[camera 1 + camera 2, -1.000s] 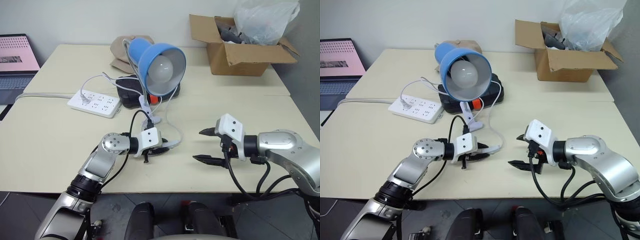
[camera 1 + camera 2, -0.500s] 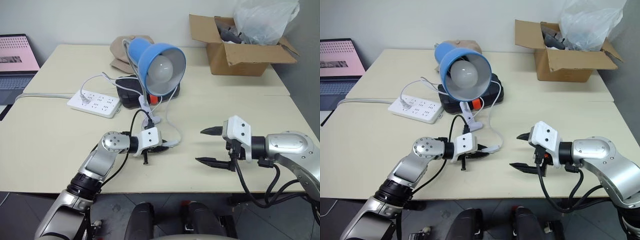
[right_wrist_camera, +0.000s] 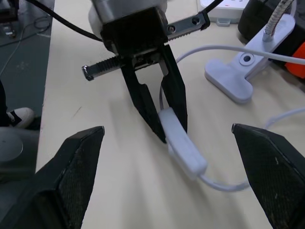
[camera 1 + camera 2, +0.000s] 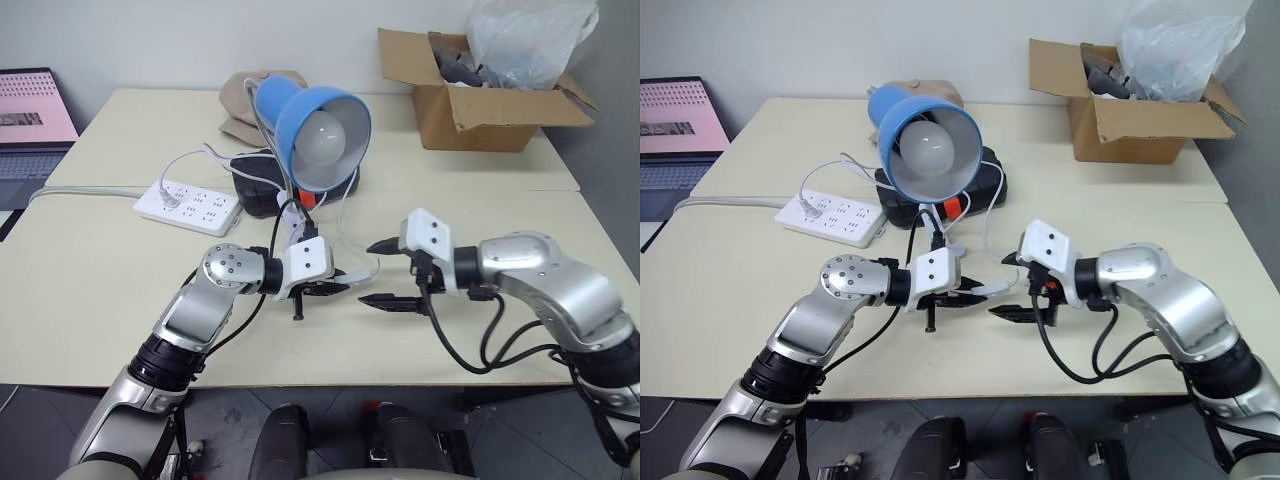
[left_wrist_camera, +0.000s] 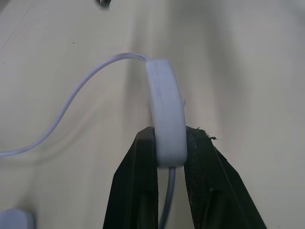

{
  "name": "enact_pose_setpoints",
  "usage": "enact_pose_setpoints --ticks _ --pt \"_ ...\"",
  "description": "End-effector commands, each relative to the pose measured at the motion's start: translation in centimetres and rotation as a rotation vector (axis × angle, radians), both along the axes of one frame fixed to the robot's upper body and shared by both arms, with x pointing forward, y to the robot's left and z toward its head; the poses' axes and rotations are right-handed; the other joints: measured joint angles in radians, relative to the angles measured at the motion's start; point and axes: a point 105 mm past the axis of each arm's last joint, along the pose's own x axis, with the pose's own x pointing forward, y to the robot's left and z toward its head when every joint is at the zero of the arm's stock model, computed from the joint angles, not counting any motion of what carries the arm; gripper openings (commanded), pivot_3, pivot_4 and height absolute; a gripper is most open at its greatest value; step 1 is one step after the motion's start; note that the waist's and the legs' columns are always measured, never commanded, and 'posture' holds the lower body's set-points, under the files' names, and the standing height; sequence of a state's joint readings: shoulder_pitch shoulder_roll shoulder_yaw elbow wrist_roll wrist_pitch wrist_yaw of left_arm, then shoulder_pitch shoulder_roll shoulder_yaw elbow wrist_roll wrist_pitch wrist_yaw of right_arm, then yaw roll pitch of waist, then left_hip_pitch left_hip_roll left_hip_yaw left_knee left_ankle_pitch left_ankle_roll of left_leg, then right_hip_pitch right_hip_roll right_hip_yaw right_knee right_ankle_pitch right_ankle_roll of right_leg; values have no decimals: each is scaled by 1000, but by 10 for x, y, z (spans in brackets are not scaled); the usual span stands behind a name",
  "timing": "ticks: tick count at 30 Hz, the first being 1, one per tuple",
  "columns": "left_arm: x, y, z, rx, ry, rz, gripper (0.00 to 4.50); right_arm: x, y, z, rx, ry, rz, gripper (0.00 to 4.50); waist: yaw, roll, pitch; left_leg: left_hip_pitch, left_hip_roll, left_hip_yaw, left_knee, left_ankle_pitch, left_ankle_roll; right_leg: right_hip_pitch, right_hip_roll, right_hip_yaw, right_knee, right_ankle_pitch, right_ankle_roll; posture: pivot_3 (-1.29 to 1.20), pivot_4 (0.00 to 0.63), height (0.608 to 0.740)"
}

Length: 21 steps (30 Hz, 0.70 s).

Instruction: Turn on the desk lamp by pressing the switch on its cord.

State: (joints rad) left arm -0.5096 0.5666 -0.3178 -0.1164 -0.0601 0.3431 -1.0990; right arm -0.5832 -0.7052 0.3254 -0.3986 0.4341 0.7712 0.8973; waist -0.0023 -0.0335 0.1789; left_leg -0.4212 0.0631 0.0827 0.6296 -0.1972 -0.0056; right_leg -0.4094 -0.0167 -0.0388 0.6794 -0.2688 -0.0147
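The desk lamp (image 4: 320, 135), blue shade and white bulb unlit, stands at the table's middle back. Its thin white cord (image 4: 340, 215) runs forward to the switch (image 4: 358, 275), a small white oblong block. My left gripper (image 4: 340, 287) is shut on one end of the switch (image 5: 166, 114) and holds it a little above the table, with the other end sticking out past the fingertips. My right gripper (image 4: 367, 272) faces it from the right, open wide, one finger above and one below the switch's free end (image 3: 183, 143), touching nothing.
A white power strip (image 4: 190, 205) lies left of the lamp's black base (image 4: 255, 185). The lamp's white clip (image 3: 228, 78) rests just behind the grippers. An open cardboard box (image 4: 480, 90) with a plastic bag sits back right, and a laptop (image 4: 30, 120) is at far left.
My left gripper has raised the switch slightly off the table. My right gripper has swung left, and its open fingers have come up to the switch.
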Motion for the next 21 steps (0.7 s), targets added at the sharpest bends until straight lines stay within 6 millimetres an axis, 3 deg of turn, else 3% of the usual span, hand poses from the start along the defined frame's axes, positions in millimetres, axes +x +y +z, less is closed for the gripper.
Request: enact_pose_setpoints --ticks 1,17,21 --pt "-3 -4 14 -22 -48 -16 415 8 5 0 -21 -41 17 4500 0 0 0 0 0 0 0 0 0 0 0 0 0 0 0 0 150 740" --pt "-4 -6 16 -29 -57 -19 415 14 6 -13 -52 -43 28 4500 0 0 0 0 0 0 0 0 0 0 0 0 0 0 0 0 150 740" --pt "-5 -7 17 -32 -58 -24 415 16 5 -14 -53 -48 21 3497 0 0 0 0 0 0 0 0 0 0 0 0 0 0 0 0 150 740"
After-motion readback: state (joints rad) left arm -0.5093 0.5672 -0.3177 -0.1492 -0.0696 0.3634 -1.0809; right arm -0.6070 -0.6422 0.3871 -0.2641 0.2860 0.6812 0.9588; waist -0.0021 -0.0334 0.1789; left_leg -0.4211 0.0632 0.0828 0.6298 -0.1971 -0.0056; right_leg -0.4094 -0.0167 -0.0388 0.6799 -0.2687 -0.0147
